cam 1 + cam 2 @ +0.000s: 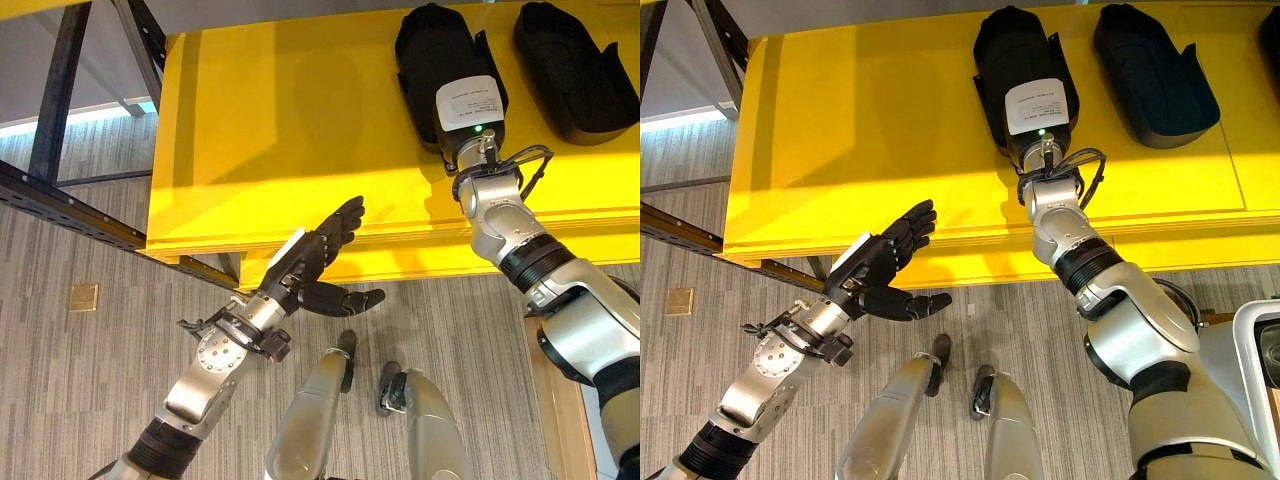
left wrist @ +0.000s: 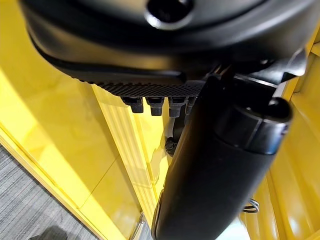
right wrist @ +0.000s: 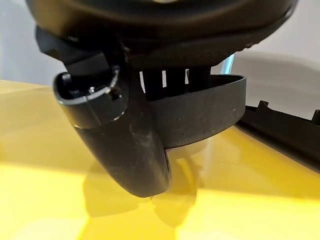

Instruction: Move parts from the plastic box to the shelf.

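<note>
Black part [image 1: 445,70] on yellow shelf [image 1: 290,130], lengthwise front-to-back, right robot hand [image 3: 150,100] gripping

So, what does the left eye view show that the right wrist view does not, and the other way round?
The left eye view alone shows the left hand with straight fingers at the shelf's front edge, and both black parts from above. The right wrist view alone shows the right hand close up, thumb outside the nearer black part, fingers inside its rim. Both show the yellow shelf and the second black part.
</note>
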